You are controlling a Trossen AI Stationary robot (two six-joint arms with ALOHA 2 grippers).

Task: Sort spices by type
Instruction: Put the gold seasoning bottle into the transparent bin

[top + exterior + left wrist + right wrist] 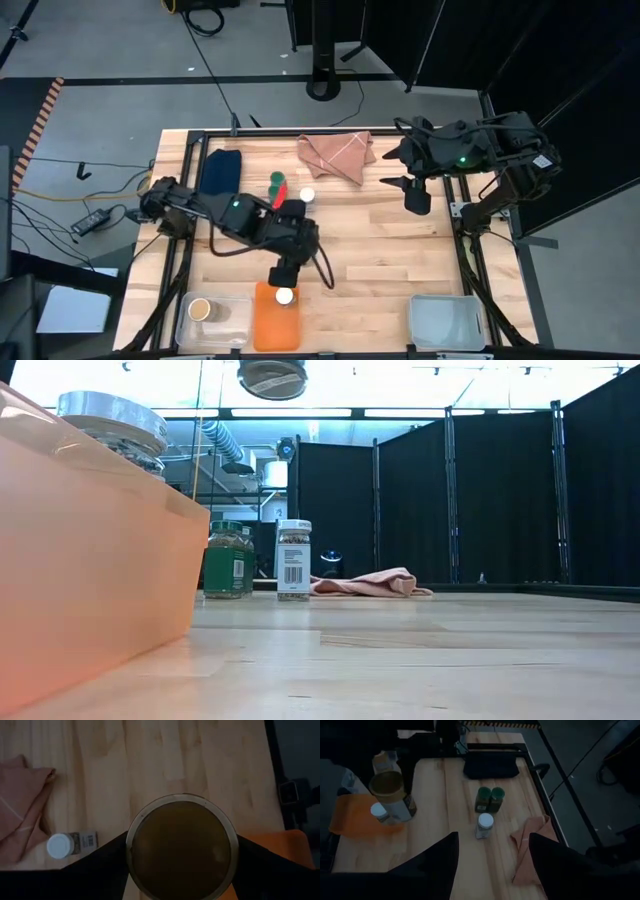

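My left gripper (pixel 285 272) is shut on a tan-brown-lidded spice jar (pixel 182 847) high above the table, beyond the far edge of the orange bin (pixel 265 325). A white-lidded jar (pixel 285 296) stands inside that bin. Another tan-lidded jar (pixel 200 309) sits in the clear bin (pixel 228 322) at the near left. Two green-lidded jars (pixel 275 180) and a white-lidded jar (pixel 307 195) stand upright on the table. My right gripper (pixel 415 195) hangs open over the table's far right, touching nothing. My left gripper holds the tan-lidded jar by its sides, just below the lid (pixel 150 820), pinched between the two fingers (pixel 107 857). The fingers come from above, pointing down. The jar (pixel 387 790) stands nearly upright; its bottom rests on nothing.
A pink folded cloth (pixel 337 155) and a dark blue cloth (pixel 220 170) lie near the far edge. An empty clear bin (pixel 445 320) sits at the near right. Bare wood stretches across the table's middle and right (pixel 390 250).
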